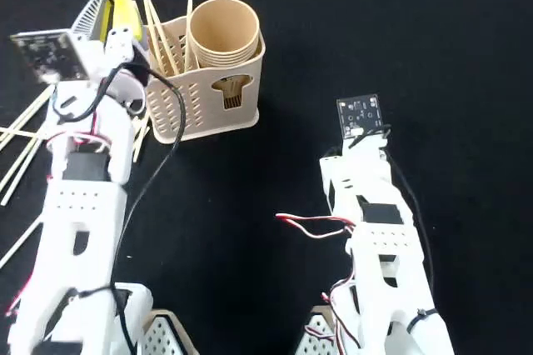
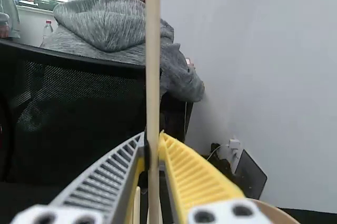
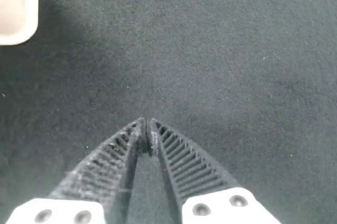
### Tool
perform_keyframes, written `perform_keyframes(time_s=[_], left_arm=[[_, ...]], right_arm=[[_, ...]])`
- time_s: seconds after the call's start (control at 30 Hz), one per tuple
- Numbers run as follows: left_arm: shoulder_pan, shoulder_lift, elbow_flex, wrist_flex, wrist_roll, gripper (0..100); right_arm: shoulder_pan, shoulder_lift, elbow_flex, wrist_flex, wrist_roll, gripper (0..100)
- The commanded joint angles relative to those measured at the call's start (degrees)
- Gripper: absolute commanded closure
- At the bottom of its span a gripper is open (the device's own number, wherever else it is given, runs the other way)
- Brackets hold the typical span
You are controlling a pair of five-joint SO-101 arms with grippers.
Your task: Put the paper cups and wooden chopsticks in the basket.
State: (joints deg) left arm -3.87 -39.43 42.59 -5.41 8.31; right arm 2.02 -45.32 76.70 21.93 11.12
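While clamping a slim, straight wooden chopstick [image 2: 152,50] between the ribbed jaws of the left gripper [image 2: 151,142], hovering just beside the perforated plastic basket [image 1: 200,109]. Already holding nested tan paper cups [image 1: 223,30] and several sticks [image 1: 160,34] there. Leaving loose chopsticks [image 1: 18,147] scattered beside that arm. Poising the right gripper [image 3: 146,126] pinched together, empty, above the matte black table [image 1: 433,55].

The left end effector [image 2: 151,142] is ribbed matt plastic, grey-white on one side and yellow on the other, and pinches a smooth, pale wooden chopstick [image 2: 152,50]. Beside it, the basket [image 1: 166,113] is cream perforated plastic with a faint sheen, and the paper cups [image 1: 223,26] are matt tan. Under the right end effector [image 3: 146,126], also ribbed plastic, the tabletop [image 3: 237,50] is black, felt-like cloth.
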Motion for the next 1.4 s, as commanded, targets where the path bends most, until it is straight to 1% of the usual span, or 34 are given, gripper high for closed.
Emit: perform_keyframes(time_s=[0.0,0.2,0.23,0.3,0.37,0.43,0.6,0.77,0.83,0.9,0.97,1.03,1.13,1.2,1.27,1.33,1.37], left_arm=[[0.22,4.40,-3.03,-2.90,0.26,97],[0.22,5.10,-2.95,-2.46,0.26,97],[0.22,5.19,-2.86,-1.85,0.26,97],[0.48,5.01,-3.21,1.85,0.00,96],[0.48,4.92,-4.53,7.82,0.18,91],[0.22,4.92,-7.69,16.09,0.26,85],[-3.56,4.92,-18.42,39.38,-0.62,83],[-10.15,5.54,-29.93,61.89,-7.56,83],[-13.76,5.63,-31.78,68.31,-11.52,83],[-17.98,5.63,-31.60,72.18,-15.65,83],[-22.64,5.80,-31.08,74.46,-20.75,83],[-27.47,7.03,-28.79,74.90,-25.76,83],[-33.27,10.64,-25.71,74.37,-30.33,83],[-36.70,14.86,-24.22,71.21,-31.03,83],[-40.40,20.13,-24.13,66.29,-30.77,83],[-42.86,26.02,-25.27,61.63,-29.10,83],[-43.65,29.19,-26.68,60.57,-27.69,83]], right_arm=[[-0.26,-1.27,-0.75,-0.70,0.44,98.5],[-0.26,-1.27,-0.75,-0.79,0.44,98.5],[-0.26,-1.27,-0.75,-0.79,0.44,98.5],[-0.26,-1.27,-0.75,-0.79,0.44,98.5],[-0.26,-1.27,-0.75,-0.79,0.44,98.5],[-0.26,-1.27,-0.75,-0.79,0.44,98.5],[-0.26,-1.27,-0.75,-0.79,0.44,98.5],[-0.26,-1.27,-0.75,-0.79,0.44,98.5],[-0.26,-1.27,-0.75,-0.79,0.44,98.5],[-0.26,-1.27,-0.75,-0.79,0.44,98.5],[-0.26,-1.27,-0.75,-0.79,0.44,98.5],[-0.26,-1.27,-0.75,-0.79,0.44,98.5],[-0.26,-1.27,-0.75,-0.79,0.44,98.5],[-0.26,-1.27,-0.75,-0.79,0.44,98.5],[-0.26,-1.27,-0.75,-0.70,0.44,98.5],[-0.26,-1.27,-0.66,-0.70,0.44,98.5],[-0.26,-1.27,-0.66,-0.70,0.44,98.5]])
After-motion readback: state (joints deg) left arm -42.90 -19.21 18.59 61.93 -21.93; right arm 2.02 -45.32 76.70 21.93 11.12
